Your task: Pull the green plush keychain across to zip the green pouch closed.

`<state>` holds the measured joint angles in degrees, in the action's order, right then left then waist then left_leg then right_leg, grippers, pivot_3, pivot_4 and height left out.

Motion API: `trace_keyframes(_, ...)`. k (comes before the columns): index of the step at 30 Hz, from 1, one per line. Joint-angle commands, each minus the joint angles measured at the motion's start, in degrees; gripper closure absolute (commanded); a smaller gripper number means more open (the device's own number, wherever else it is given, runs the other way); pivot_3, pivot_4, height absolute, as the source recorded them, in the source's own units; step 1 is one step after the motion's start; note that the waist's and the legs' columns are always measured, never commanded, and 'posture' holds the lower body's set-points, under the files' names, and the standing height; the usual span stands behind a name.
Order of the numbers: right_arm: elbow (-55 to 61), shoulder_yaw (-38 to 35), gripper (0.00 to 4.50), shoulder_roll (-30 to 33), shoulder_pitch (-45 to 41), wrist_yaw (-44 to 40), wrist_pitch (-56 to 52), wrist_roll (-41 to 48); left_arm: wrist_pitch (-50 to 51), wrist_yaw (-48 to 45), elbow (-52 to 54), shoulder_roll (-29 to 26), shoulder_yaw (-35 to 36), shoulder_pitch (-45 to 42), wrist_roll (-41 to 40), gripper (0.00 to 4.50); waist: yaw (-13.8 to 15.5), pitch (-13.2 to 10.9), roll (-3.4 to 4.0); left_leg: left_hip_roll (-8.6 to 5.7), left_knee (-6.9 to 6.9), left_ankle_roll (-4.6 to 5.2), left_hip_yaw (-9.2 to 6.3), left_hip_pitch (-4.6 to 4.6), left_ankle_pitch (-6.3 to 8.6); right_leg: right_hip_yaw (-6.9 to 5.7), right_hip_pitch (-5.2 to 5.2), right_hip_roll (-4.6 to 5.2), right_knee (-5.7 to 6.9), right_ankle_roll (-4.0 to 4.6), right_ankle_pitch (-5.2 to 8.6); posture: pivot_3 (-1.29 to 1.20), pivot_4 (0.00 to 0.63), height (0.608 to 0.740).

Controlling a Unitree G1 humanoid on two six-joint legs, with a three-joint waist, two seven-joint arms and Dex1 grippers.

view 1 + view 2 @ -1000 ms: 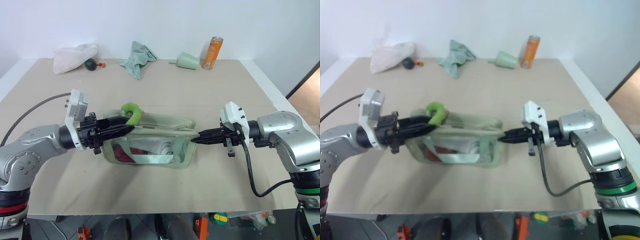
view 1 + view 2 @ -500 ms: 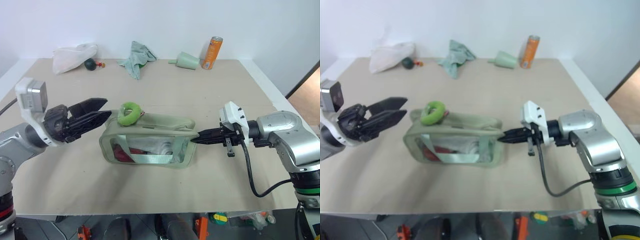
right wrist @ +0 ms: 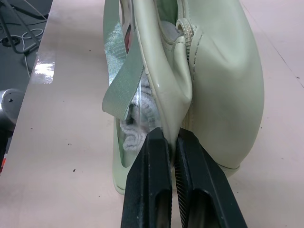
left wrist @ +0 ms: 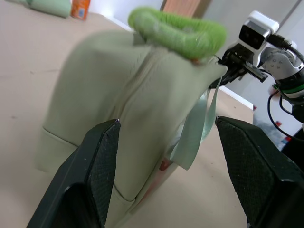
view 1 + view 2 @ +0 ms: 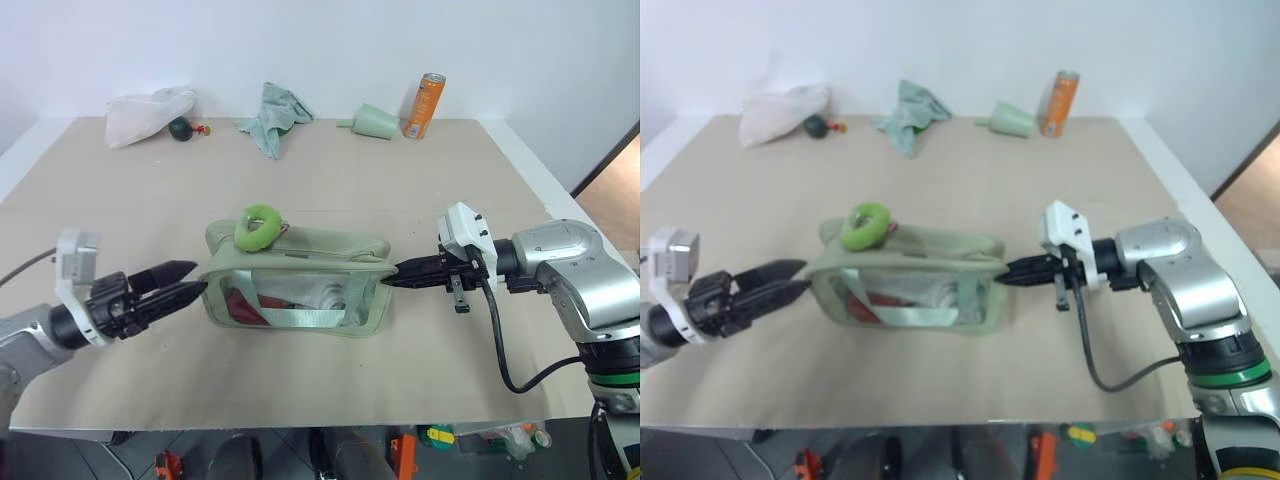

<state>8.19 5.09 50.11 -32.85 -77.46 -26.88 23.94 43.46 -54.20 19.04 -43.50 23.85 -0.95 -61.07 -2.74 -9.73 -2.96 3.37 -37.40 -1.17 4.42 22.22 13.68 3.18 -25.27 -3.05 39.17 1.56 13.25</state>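
- Beige surface (image 5: 320, 170) under a white wall carries the work; the green pouch (image 5: 300, 280) stands on it near the middle, a little toward the front edge.
- On top of the pouch's left end lies the green plush keychain (image 5: 260, 227), curled in a ring and free of any grip; a second ago the left fingers were around it.
- Despite the slider sitting at that left end, the zip still gapes open toward the right end, so the pull seems unfinished.
- Left gripper (image 5: 180, 282) has let go and dropped back toward the left edge; its fingers (image 4: 99, 161) are spread wide, tips just beside the pouch's left end, holding nothing.
- Right gripper (image 5: 393, 277) has not moved: its fingers (image 3: 152, 190) are pressed together, pinching the pouch's right-end edge as an anchor.
- Along the far edge, well apart, lie a white bag (image 5: 148, 113), a teal cloth (image 5: 272, 115), a pale green cup (image 5: 372, 122) and an orange can (image 5: 425, 105).
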Motion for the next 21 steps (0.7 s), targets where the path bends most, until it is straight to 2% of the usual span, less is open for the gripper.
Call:
trace_keyframes(1,0.5,0.7,4.50,0.2,-0.4,-0.3,0.1,-0.5,-0.9,0.1,-0.6,0.8,-2.2,-1.4,1.7,2.00,0.0,0.0,0.00,0.00,0.00,0.00,0.00,0.00,0.00,0.00,0.00,0.00,0.00,0.00,0.00,0.00,0.150,0.740)
trace_keyframes(8,1.3,0.1,4.50,0.9,0.6,0.2,-0.3,-0.4,-1.2,-0.6,-0.3,2.0,-3.1,-2.8,2.0,4.47,0.0,0.0,0.00,0.00,0.03,0.00,-0.02,0.02,0.00,0.00,-0.01,0.00,0.00,0.02,0.01,0.00,0.150,0.740)
trace_keyframes(13,0.7,-0.8,4.50,0.0,-0.4,2.1,-3.1,0.6,-2.1,-0.3,0.2,2.7,-3.7,-3.1,3.3,4.47,0.0,0.0,-0.01,-0.01,0.02,0.00,-0.01,0.02,0.01,0.01,0.00,0.01,0.00,0.02,0.01,0.00,0.150,0.740)
trace_keyframes(14,0.6,-1.2,3.79,-0.3,-1.0,2.5,-3.7,1.2,-2.2,-0.3,0.3,2.8,-3.7,-3.1,3.4,4.50,0.0,0.0,0.00,-0.02,0.02,0.00,-0.01,0.02,0.01,0.01,0.00,0.02,0.00,0.02,0.01,0.00,0.150,0.740)
trace_keyframes(15,0.7,-1.5,3.58,-0.4,-1.3,2.6,-4.3,1.7,-2.3,-0.4,0.5,2.8,-3.7,-3.0,3.5,4.50,0.0,0.0,0.00,-0.03,0.02,0.00,-0.01,0.03,0.01,0.01,0.00,0.02,0.00,0.01,0.01,0.00,0.150,0.740)
trace_keyframes(21,1.6,-2.5,1.48,2.7,0.2,1.3,-5.8,2.2,-2.5,-0.5,0.5,3.0,-3.7,-3.1,3.7,4.50,0.1,0.0,0.02,-0.08,0.01,0.01,-0.01,0.12,0.01,0.02,-0.06,0.08,-0.01,0.01,0.01,0.00,0.150,0.740)
